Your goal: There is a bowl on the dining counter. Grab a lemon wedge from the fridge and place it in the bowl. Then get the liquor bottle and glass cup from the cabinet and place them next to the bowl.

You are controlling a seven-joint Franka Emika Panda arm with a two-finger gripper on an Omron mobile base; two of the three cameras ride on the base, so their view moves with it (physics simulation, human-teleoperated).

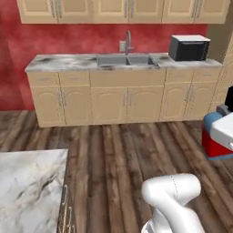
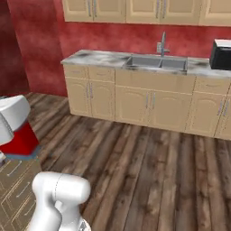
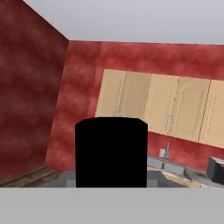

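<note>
— Where is the liquor bottle [image 1: 214, 148]?

— Up in the air at the arm's end, well above the wood floor [image 1: 118, 154]. Its blue body and red label sit at the right edge of the left base view. In the hand view its black cap [image 3: 111, 151] stands close in front of the camera.

— And the gripper [image 1: 226, 132]?

— Clamped on the liquor bottle, with the white hand across the upper body.

— What lies around it?

— The marbled desk [image 1: 27, 182] shows a corner at lower left. Across the floor, the sink [image 1: 127, 60] and a dark microwave [image 1: 189, 48] sit below the tan wall cabinets [image 1: 113, 11], whose doors are closed.
</note>
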